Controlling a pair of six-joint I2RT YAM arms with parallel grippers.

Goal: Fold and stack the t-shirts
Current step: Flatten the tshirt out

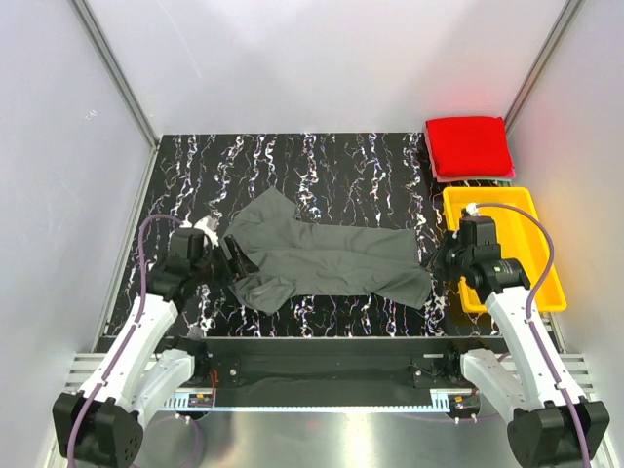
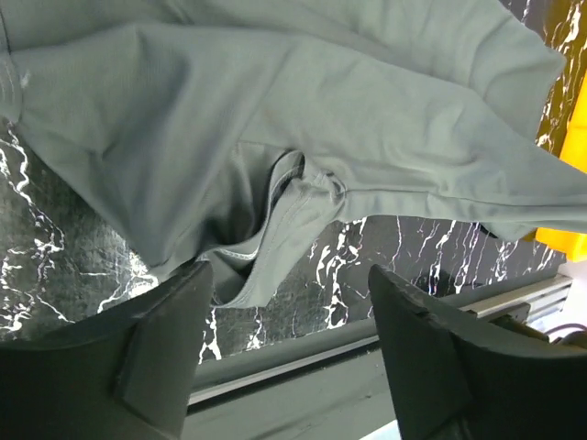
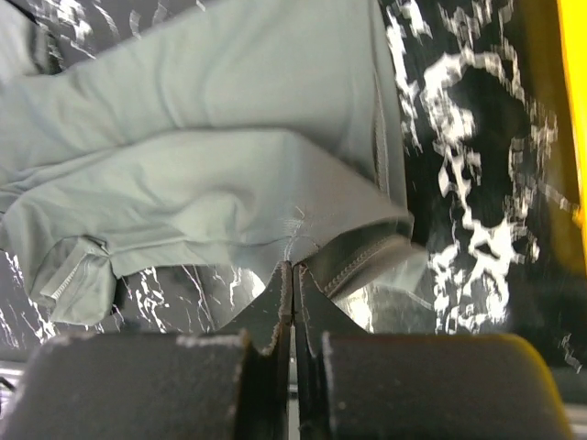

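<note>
Mid-frame in the top view, the grey shirt (image 1: 331,258) lies rumpled on the table (image 1: 195,166), stretched left to right between the arms. Left gripper (image 2: 289,284) is released, jaws wide over the shirt's left end. Right gripper (image 3: 292,268) is clenched at the right hem, can't tell if cloth is nipped. Folded red shirt (image 1: 470,146) at upper right, yellow bin (image 1: 507,195) just below it.
</note>
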